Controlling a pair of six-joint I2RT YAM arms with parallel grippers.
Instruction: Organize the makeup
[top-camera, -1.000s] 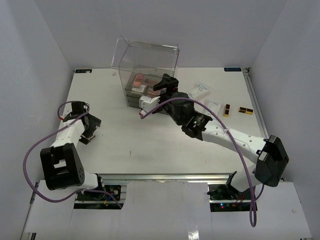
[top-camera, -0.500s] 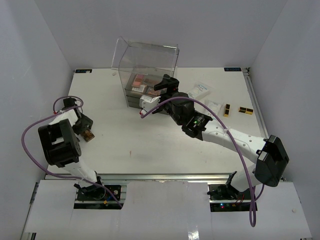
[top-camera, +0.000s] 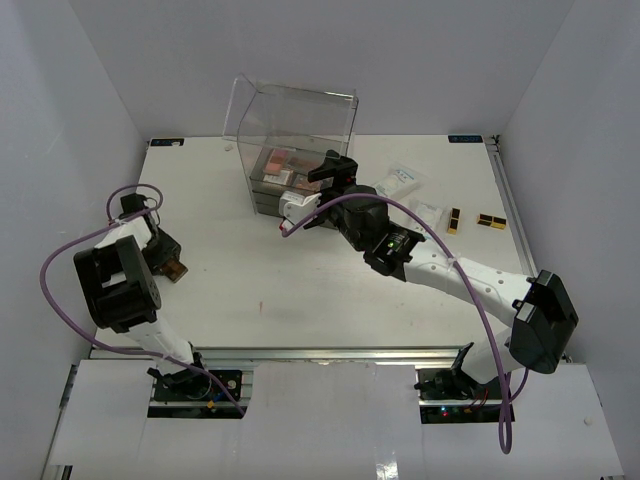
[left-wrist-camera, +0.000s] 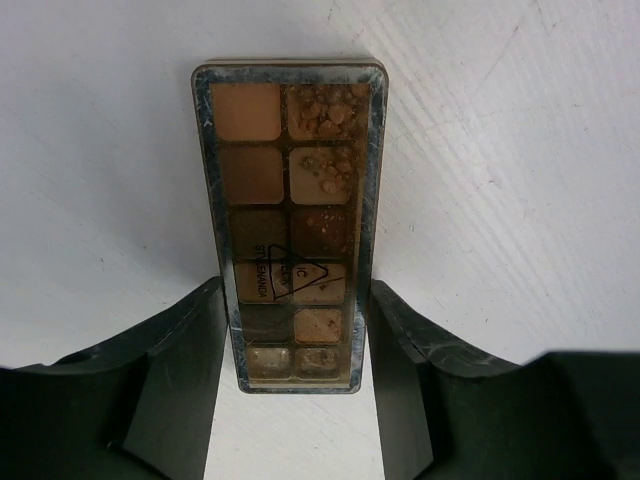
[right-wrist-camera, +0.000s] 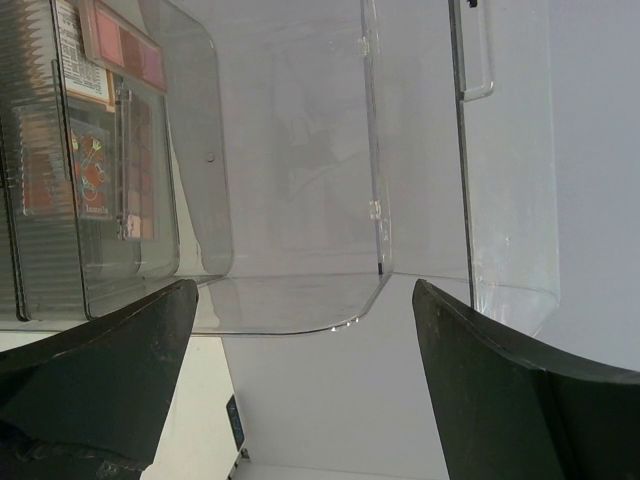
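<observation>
A long brown eyeshadow palette (left-wrist-camera: 290, 230) lies flat on the white table, and my left gripper (left-wrist-camera: 297, 300) is shut on its near end, one jaw against each long side. From above, that gripper (top-camera: 168, 262) and the palette (top-camera: 179, 270) sit near the table's left edge. My right gripper (top-camera: 335, 168) hovers open and empty at the clear box (top-camera: 300, 120); in its wrist view the right gripper (right-wrist-camera: 303, 300) faces the raised clear lid (right-wrist-camera: 300, 150). Pink palettes (top-camera: 283, 160) lie inside the box on the drawers. Two white packets (top-camera: 402, 180) (top-camera: 428, 212) rest at the right.
The clear box stands on dark drawers (top-camera: 272, 195) at the table's back centre. Small gold-brown items (top-camera: 453, 220) (top-camera: 490, 220) lie near the right edge. A purple cable (top-camera: 440, 245) loops along the right arm.
My left arm has swung in toward the table's left edge, and its jaws have come in onto the brown palette. The right arm has held still.
</observation>
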